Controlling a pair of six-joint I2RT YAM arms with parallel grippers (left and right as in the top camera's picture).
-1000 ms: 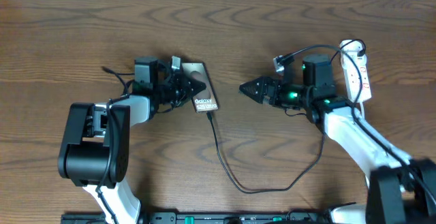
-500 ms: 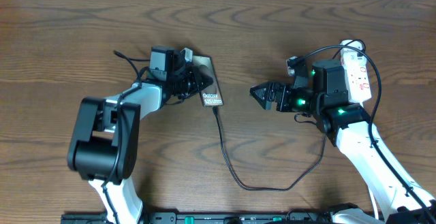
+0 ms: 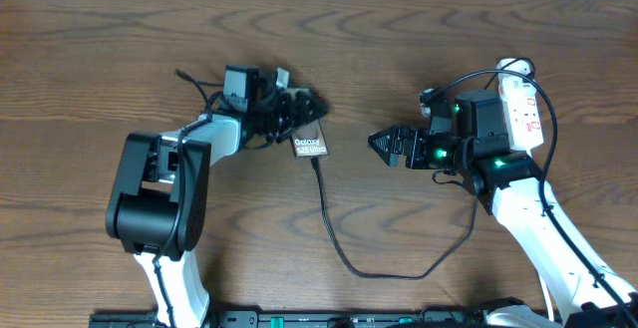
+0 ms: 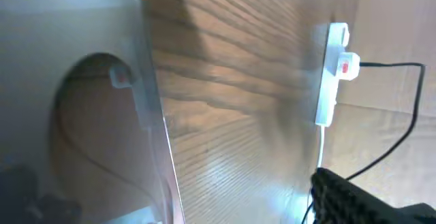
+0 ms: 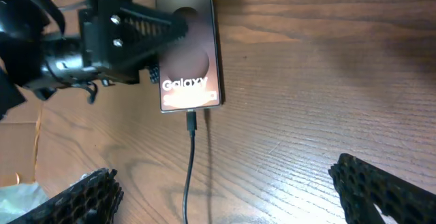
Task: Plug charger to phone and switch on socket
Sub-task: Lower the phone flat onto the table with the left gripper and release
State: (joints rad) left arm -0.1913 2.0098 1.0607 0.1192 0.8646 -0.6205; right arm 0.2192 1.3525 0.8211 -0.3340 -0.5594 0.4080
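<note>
The grey phone (image 3: 311, 143) with "Galaxy" lettering lies left of centre. The thin black charger (image 3: 334, 243) loops from its lower end across the wood toward the right arm. In the right wrist view the charger's connector tip (image 5: 191, 119) sits at the bottom edge of the phone (image 5: 194, 60). My left gripper (image 3: 302, 108) hangs over the phone's upper left edge, open; the phone fills the left of its wrist view and one finger (image 4: 354, 197) stands well off to the right. My right gripper (image 3: 384, 145) is open and empty, right of the phone. The white socket (image 3: 524, 109) lies at the far right.
The socket (image 4: 332, 74) with a red switch also shows in the left wrist view, its white cord trailing down. A black robot cable (image 3: 469, 74) arcs above the right arm. The right arm's body lies between the socket and the table's middle.
The left gripper has opened. The left arm and the phone shifted right and slightly up, the phone turning a little. The right arm drew back to the right.
</note>
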